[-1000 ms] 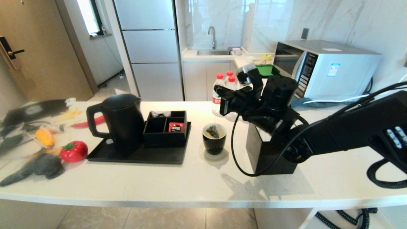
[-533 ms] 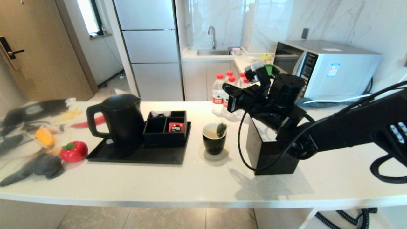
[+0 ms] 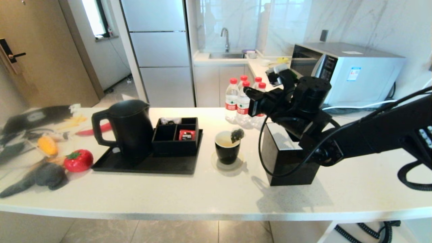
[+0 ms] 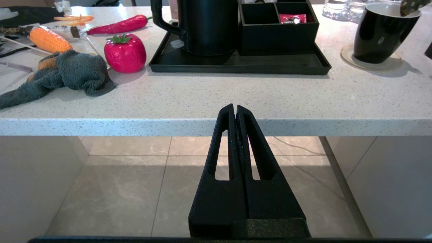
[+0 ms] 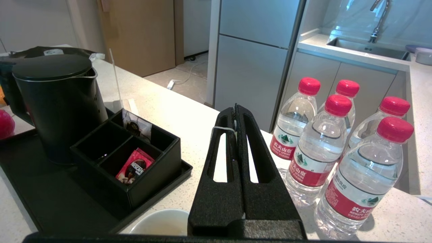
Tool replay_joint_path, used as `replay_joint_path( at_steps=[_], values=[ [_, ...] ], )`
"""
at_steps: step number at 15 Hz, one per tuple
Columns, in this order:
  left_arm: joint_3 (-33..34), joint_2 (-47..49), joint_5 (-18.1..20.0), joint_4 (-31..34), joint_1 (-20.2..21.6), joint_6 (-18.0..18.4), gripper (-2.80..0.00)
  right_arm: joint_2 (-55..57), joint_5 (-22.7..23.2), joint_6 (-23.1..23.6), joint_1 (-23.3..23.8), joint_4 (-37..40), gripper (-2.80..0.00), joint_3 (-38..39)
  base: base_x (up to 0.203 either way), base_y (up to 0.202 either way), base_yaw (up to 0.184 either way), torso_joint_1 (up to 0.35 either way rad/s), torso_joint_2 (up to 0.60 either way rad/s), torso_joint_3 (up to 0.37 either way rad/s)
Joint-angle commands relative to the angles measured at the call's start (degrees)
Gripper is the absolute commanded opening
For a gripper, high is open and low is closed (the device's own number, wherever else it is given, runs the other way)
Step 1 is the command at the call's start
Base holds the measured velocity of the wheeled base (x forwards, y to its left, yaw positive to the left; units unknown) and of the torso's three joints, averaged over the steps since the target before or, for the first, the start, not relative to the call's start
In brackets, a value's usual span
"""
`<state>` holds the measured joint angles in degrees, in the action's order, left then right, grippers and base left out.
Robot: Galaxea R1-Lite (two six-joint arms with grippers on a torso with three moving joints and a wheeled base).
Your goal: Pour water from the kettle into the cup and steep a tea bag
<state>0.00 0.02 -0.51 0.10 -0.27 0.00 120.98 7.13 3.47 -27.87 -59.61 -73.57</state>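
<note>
Hanging over the cup's (image 3: 227, 147) right rim, the tea bag (image 3: 237, 134) dangles on its string from the right gripper (image 5: 235, 109), whose fingers are pressed together on that string (a white loop of it shows at the tips in the right wrist view). The gripper is held up behind and to the right of the cup, in front of the bottles (image 3: 243, 102) and above the tissue box (image 3: 287, 158). Pale water (image 3: 224, 140) fills the cup, which sits on a round coaster (image 3: 228, 162). The kettle (image 3: 126, 126) stands on the black tray (image 3: 145, 164) to the left, beside a compartment box (image 3: 176, 135). In front of the counter (image 3: 189, 197) edge, the left gripper (image 4: 235, 110) is parked with fingers closed on nothing.
</note>
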Motion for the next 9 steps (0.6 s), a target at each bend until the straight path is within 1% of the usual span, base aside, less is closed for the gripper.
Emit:
replay_joint_path(
  at_steps=[1,9],
  values=[
    [0.0,0.0,0.0,0.0,0.0,0.0,-2.80,-0.3,0.1,0.0,0.1,-0.3,-2.80,0.1,0.000,0.000,0.000,0.000,0.00,0.000],
    [0.0,0.0,0.0,0.0,0.0,0.0,-2.80,-1.1,0.1,0.0,0.2,-0.2,-2.80,0.1,0.000,0.000,0.000,0.000,0.00,0.000]
  ],
)
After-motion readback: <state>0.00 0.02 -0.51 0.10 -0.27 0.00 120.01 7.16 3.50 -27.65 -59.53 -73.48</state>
